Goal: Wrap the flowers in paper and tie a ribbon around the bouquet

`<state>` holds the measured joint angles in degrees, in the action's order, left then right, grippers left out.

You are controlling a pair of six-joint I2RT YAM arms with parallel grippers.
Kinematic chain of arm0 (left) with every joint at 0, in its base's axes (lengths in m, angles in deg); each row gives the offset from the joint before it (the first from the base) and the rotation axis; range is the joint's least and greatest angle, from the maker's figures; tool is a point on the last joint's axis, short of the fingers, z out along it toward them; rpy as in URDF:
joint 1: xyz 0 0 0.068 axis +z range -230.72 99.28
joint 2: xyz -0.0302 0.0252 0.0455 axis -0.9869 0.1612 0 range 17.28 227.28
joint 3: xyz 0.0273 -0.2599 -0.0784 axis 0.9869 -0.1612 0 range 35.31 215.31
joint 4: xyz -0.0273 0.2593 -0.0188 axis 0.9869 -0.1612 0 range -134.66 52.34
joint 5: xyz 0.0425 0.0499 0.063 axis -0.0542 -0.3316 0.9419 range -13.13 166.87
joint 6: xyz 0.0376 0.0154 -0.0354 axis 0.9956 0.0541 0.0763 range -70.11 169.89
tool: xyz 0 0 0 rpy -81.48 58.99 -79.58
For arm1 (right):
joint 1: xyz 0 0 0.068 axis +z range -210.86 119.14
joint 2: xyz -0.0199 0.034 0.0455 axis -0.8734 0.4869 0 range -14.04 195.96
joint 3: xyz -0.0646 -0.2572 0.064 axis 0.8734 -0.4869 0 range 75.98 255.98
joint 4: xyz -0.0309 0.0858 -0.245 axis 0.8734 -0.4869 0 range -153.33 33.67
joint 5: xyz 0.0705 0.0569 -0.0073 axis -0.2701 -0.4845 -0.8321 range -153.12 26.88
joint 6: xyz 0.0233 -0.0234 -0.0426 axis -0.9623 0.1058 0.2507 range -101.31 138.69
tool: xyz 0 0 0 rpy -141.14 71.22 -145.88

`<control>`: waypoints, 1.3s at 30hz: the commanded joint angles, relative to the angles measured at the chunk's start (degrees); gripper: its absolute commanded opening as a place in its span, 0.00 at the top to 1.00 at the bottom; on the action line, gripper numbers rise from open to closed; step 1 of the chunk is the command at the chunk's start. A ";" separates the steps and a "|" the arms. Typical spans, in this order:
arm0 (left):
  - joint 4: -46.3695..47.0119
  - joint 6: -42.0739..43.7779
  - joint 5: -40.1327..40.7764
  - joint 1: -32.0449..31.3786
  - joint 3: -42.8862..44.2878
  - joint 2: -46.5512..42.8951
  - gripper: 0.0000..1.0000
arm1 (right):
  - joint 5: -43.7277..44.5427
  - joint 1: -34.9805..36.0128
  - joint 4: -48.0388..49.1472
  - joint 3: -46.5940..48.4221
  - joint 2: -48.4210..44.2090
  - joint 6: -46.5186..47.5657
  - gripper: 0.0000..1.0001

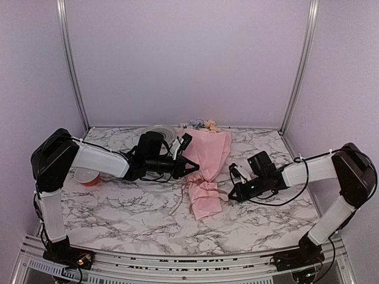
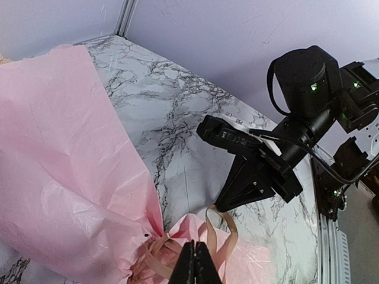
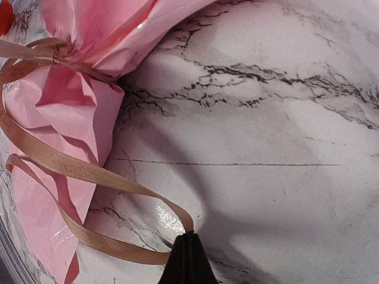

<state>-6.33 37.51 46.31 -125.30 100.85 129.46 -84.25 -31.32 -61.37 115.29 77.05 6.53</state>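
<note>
The bouquet [image 1: 205, 168] lies mid-table, a pink paper [image 2: 65, 160] cone with the flowers [image 1: 201, 125] peeking out at its far end. The tan ribbon [image 3: 65, 163] is wound round the pinched neck [image 2: 151, 251], and one loose strand [image 1: 176, 204] trails toward the front. My left gripper [image 2: 194, 244] is shut, its tips right over the windings; no strand shows between them. My right gripper [image 3: 188, 235] sits low on the table to the right of the neck. It is shut on the bend of a ribbon loop [image 2: 228, 228], also seen from the top view [image 1: 232, 194].
An orange-red spool [image 1: 89, 176] stands at the left by my left arm. A white round object [image 1: 159, 130] sits at the back beside the blooms. Walls and metal posts [image 1: 72, 65] close in the marble table [image 1: 136, 213].
</note>
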 commanded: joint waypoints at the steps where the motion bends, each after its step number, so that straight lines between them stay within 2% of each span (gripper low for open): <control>1: -0.83 0.47 -0.55 0.01 0.14 0.49 1.00 | 1.97 -0.53 -0.31 2.39 -3.76 0.29 1.00; 7: -0.83 0.69 -0.46 -0.07 0.18 0.66 1.00 | -2.67 0.61 1.78 1.84 -6.22 1.02 1.00; 13: -0.83 0.52 0.47 0.06 0.20 0.96 1.00 | -9.30 9.64 7.84 6.47 -4.50 2.78 1.00; 18: -0.83 -0.80 0.54 0.66 0.79 2.68 1.00 | -12.02 13.97 13.75 12.65 -1.21 2.90 1.00; 23: -0.82 -0.48 1.25 1.12 0.47 2.22 1.00 | -8.59 15.02 16.78 14.28 2.12 2.91 1.00; 32: -0.83 -0.38 0.09 1.71 -0.41 2.27 1.00 | -1.28 12.46 11.14 7.02 -0.65 1.92 1.00; 34: -0.83 0.37 -0.09 1.37 -1.53 1.47 1.00 | -3.37 10.59 8.47 6.78 -0.37 2.17 0.91; 35: -0.83 0.76 -0.36 1.20 -2.09 1.02 1.00 | -4.15 10.09 6.74 7.22 -0.31 2.94 0.82; 36: -0.83 1.04 -0.59 0.98 -2.68 0.61 1.00 | -4.56 9.81 4.51 8.06 -0.49 4.15 0.77; 39: -0.83 1.13 -0.73 0.72 -5.02 -0.59 1.00 | -6.16 7.67 0.88 10.00 -3.29 6.51 0.70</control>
<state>-6.29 37.51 46.85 -124.01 98.68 131.36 -88.62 -21.36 -54.55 122.09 78.01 10.02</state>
